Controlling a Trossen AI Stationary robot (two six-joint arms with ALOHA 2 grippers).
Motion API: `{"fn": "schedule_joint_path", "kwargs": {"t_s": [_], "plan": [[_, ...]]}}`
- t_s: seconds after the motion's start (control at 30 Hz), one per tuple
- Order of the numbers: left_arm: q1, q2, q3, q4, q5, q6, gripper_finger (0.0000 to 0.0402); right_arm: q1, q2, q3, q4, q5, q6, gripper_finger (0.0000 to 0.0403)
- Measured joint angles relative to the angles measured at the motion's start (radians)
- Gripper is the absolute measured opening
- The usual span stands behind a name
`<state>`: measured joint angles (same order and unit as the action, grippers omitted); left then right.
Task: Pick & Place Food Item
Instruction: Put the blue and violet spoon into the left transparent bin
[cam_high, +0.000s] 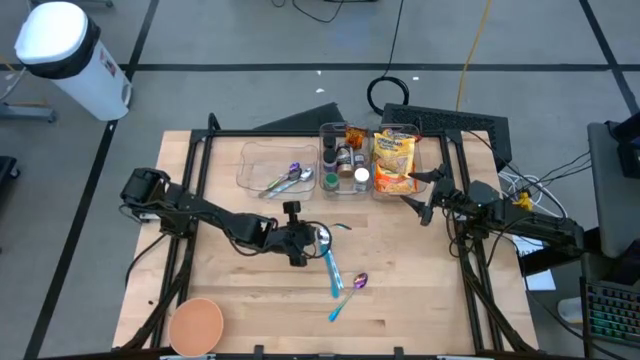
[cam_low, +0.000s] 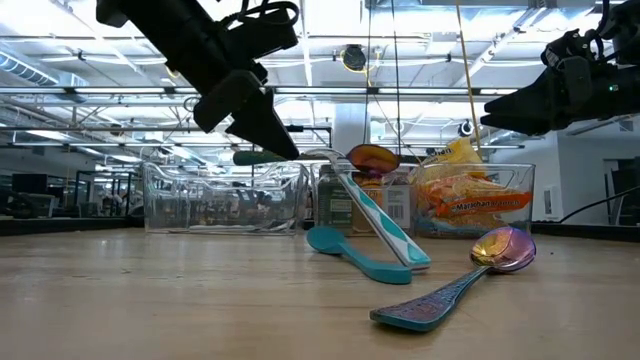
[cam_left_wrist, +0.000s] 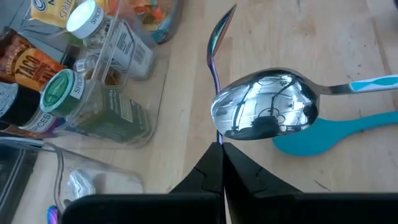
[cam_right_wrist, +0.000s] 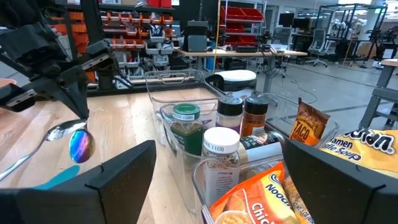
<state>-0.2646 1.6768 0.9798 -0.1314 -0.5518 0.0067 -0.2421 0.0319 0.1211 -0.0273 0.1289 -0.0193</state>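
Note:
My left gripper (cam_high: 303, 240) hangs over the table's middle, shut on a thin iridescent spoon (cam_left_wrist: 215, 68) that sticks out past its fingertips. A silver spoon (cam_left_wrist: 267, 112) with a white-and-teal handle leans up from the table. Its handle end (cam_low: 420, 262) is down and its raised bowl (cam_low: 322, 156) lies over the held spoon. A teal spoon (cam_low: 350, 255) and a second iridescent spoon (cam_low: 505, 248) lie flat on the wood. Noodle packets (cam_high: 395, 160) and spice jars (cam_high: 345, 160) stand in clear bins at the back. My right gripper (cam_high: 425, 205) waits open in front of those bins, touching nothing. My left gripper pinches the iridescent spoon's thin handle partway along between its two shut fingers. The fingers slant down from the table's left and lie along the spoon. The spoon is lifted clear, about level and turned on its edge, with its bowl (cam_left_wrist: 222, 28) farthest from the fingers.
A third clear bin (cam_high: 275, 170) with spoons stands at the back left. An orange bowl (cam_high: 195, 325) sits near the front left corner. A black frame rail (cam_high: 300, 133) runs along the table's far side behind the bins.

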Motion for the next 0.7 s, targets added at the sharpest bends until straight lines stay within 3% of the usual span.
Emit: {"fn": "schedule_joint_path", "kwargs": {"t_s": [0.47, 0.7], "plan": [[0.002, -0.001, 0.0, -0.02, -0.078, 0.039, 0.0, 0.0, 0.0, 0.0, 0.0, 0.0, 0.0, 0.0348], [0.014, -0.141, 0.001, -0.131, -0.078, 0.014, 0.0, 0.0, 0.0, 0.0, 0.0, 0.0, 0.0, 0.0348]]}}
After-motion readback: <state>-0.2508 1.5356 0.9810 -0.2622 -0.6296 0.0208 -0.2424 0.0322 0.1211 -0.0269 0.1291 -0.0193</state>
